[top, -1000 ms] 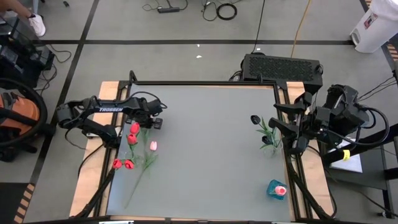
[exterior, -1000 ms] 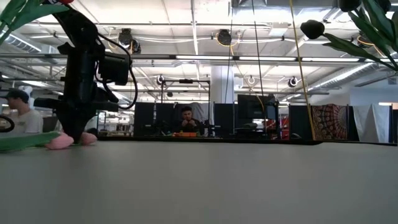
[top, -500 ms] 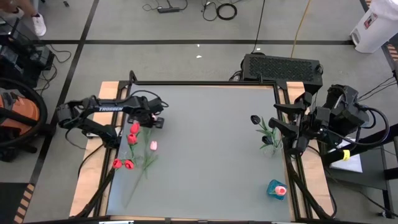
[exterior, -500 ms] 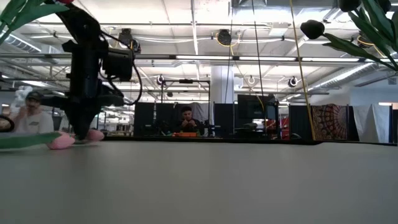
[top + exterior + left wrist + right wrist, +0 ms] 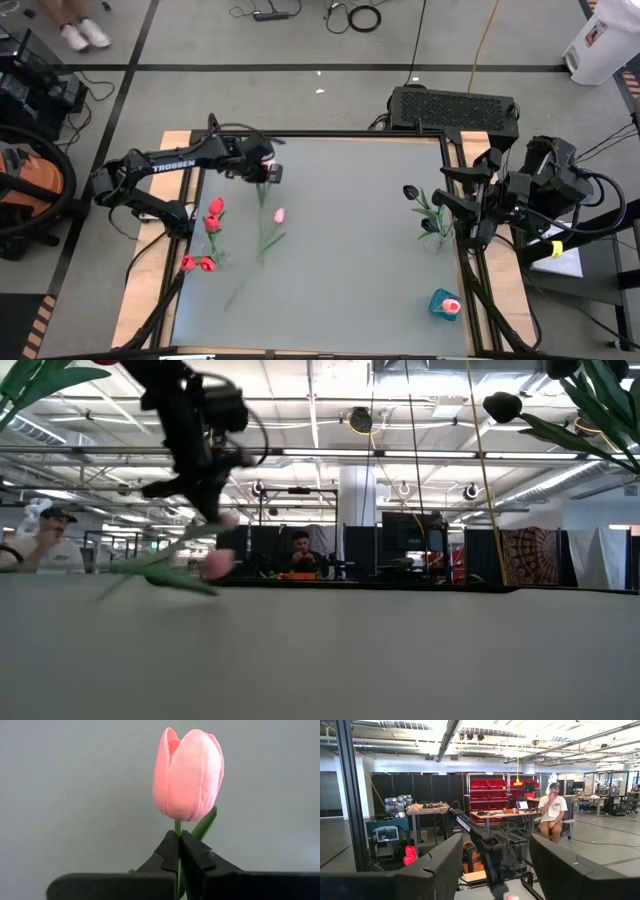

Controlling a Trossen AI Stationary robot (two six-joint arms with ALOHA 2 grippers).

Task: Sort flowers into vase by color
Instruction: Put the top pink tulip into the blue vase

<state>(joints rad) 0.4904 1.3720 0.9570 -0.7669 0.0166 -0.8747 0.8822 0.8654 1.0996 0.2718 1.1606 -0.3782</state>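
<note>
Left tool (image 5: 178, 851) pinching one pink tulip (image 5: 278, 215) by stem; four red tulips (image 5: 213, 214) on desk (image 5: 350, 260); two black tulips (image 5: 411, 192) near right tool (image 5: 440, 212), spread.

My high camera looks straight down on the whole bench (image 5: 340, 250). My low one sits at bench height, facing the room. My left wrist camera is close on the pink tulip (image 5: 187, 775), which the high and low views share.

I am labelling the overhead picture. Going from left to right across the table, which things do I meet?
Red tulips → left gripper, shut on the pink tulip → black tulips → right gripper at the right edge.
</note>
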